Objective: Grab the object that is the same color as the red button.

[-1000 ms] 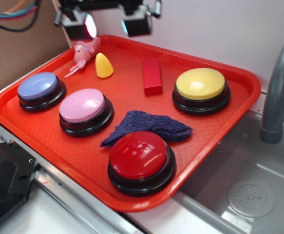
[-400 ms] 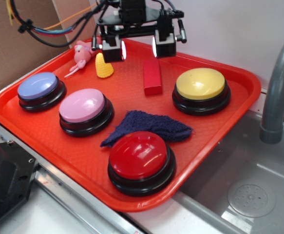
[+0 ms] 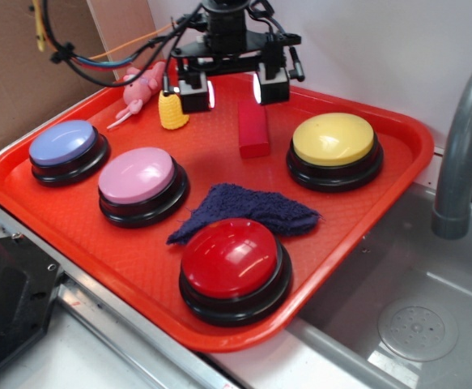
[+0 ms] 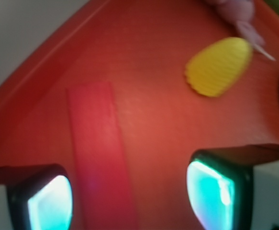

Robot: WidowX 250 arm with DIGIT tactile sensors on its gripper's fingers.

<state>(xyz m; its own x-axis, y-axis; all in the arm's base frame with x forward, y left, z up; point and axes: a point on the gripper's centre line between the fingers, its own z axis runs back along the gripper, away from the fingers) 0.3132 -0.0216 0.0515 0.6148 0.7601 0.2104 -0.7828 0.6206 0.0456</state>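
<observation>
Gripper [image 3: 234, 87]: it is hanging over the back of the red tray [image 3: 381, 203], its 2 fingers spread wide and gripping nothing; in the wrist view [image 4: 129, 201] both lit pads are glowing cyan at the bottom edge.
Red block [image 3: 253, 128]: it is lying flat on the tray floor between the yellow cone and the yellow button, its far end sitting under the gripper's right-hand finger as the exterior camera sees it; in the wrist view [image 4: 101, 158] it is running lengthwise from mid-frame to the bottom, closer to the left pad than to the right.
Contact: the block is lying free on the tray, and no finger is pressing on it.
Red button [image 3: 233, 261]: it is sitting on its round black base at the tray's near edge, well apart from the block.
Blue cloth [image 3: 248, 209]: it is lying crumpled between the red button and the block, touching the button's base.
Yellow cone [image 3: 172, 113]: it is standing just beside the gripper's left-hand finger as the exterior camera sees it; in the wrist view [image 4: 219, 66] it is appearing blurred at upper right.
Pink toy [image 3: 141, 87]: it is lying behind the cone, near the tray's back corner.
Other buttons: yellow button [image 3: 333, 146] is sitting right of the block, pink button [image 3: 141, 182] and blue button [image 3: 65, 148] are sitting on the left side.
Sink [image 3: 414, 316]: it is lying to the right of the tray, with a grey faucet [image 3: 462, 138] rising beside it.
</observation>
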